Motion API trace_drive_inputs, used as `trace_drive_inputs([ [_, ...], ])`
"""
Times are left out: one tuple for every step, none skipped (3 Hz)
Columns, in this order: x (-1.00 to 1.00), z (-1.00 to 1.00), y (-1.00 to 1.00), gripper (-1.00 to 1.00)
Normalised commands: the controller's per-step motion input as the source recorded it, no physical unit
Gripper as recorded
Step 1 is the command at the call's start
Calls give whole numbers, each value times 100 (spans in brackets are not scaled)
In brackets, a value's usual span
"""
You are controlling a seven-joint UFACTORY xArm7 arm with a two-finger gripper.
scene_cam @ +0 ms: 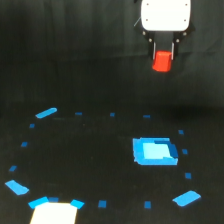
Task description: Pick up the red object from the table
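The red object (162, 61) is a small red-orange block held high above the table (90, 155), in front of the dark backdrop at the upper right of the exterior view. My gripper (164, 54) hangs from its white body at the top edge, and its thin fingers are shut on the block's upper part. The block's lower part shows below the fingers. Nothing lies directly under it on the black surface except a flat blue patch further down.
A flat bright blue rectangular patch (155, 151) lies on the table's right side. Small blue tape marks ring the surface, with larger blue pieces at the left (46, 113), front left (17, 187) and front right (186, 198). A white shape (54, 212) sits at the bottom edge.
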Motion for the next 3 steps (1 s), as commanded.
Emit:
trace_drive_inputs([
  [25,-14,18,-100],
  [18,-22,14,-100],
  [0,25,-15,-94],
])
